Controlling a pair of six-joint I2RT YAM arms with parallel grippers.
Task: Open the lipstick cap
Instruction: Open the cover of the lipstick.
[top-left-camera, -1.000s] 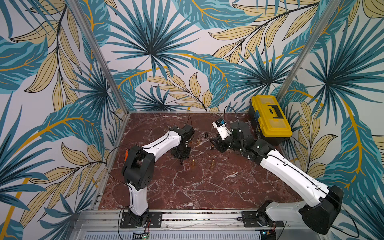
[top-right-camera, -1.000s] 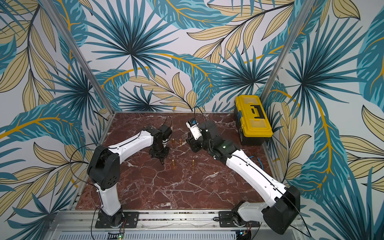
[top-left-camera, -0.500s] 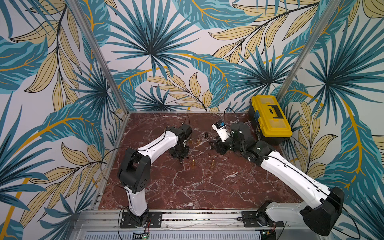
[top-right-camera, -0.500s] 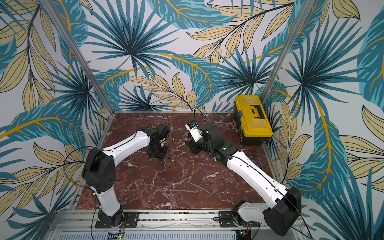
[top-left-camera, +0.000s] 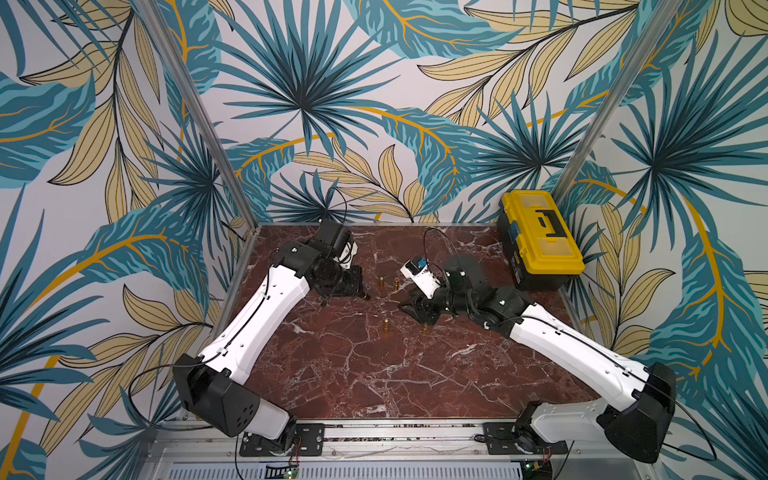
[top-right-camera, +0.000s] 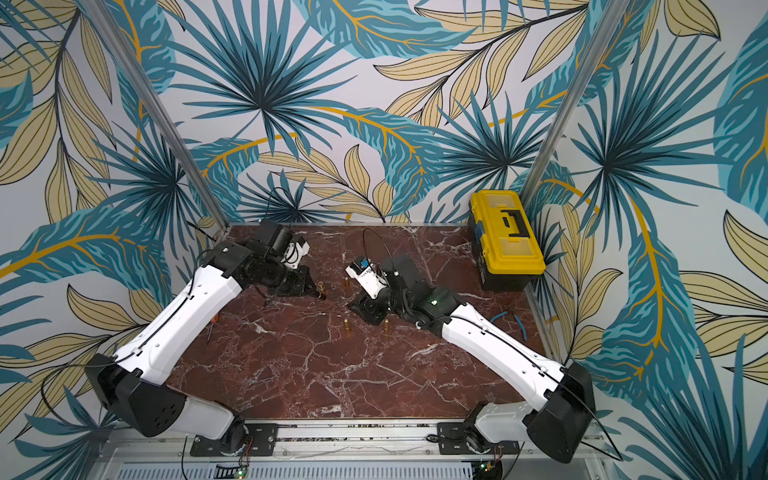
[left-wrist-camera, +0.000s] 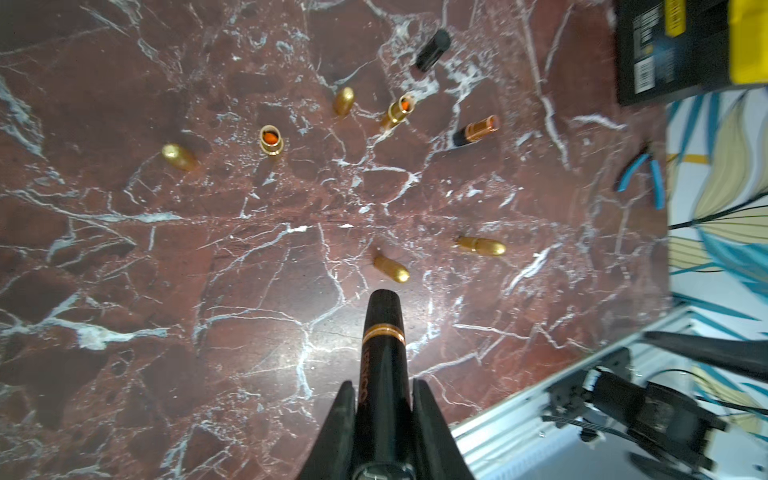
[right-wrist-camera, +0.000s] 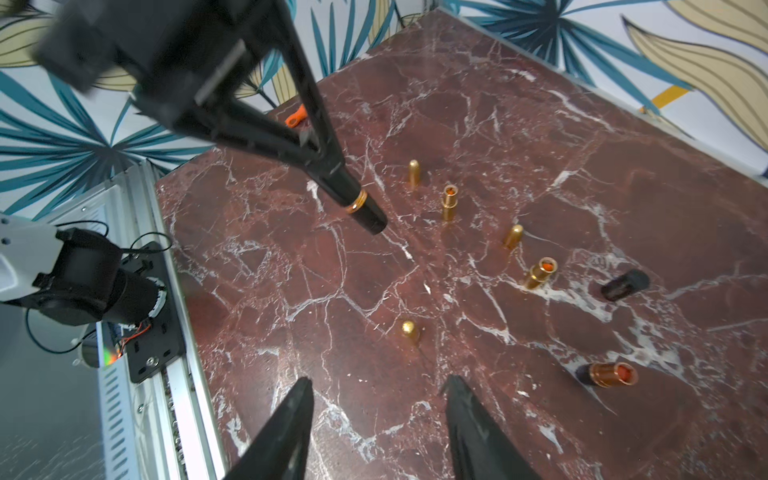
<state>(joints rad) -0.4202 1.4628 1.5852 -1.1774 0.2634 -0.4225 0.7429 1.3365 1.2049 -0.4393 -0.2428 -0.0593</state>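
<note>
One lipstick (left-wrist-camera: 383, 328), lettering (left-wrist-camera: 366, 372) illegible, left claw (left-wrist-camera: 383, 384) gripping

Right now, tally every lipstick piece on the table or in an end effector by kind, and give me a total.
gold bullet-shaped pieces: 4
open gold lipsticks: 2
open black-and-copper lipstick: 1
loose black cap: 1
closed black lipstick in the left end effector: 1
Total: 9

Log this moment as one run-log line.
left hand: shut on black lipstick | lipstick: unopened | right hand: open, empty
</note>
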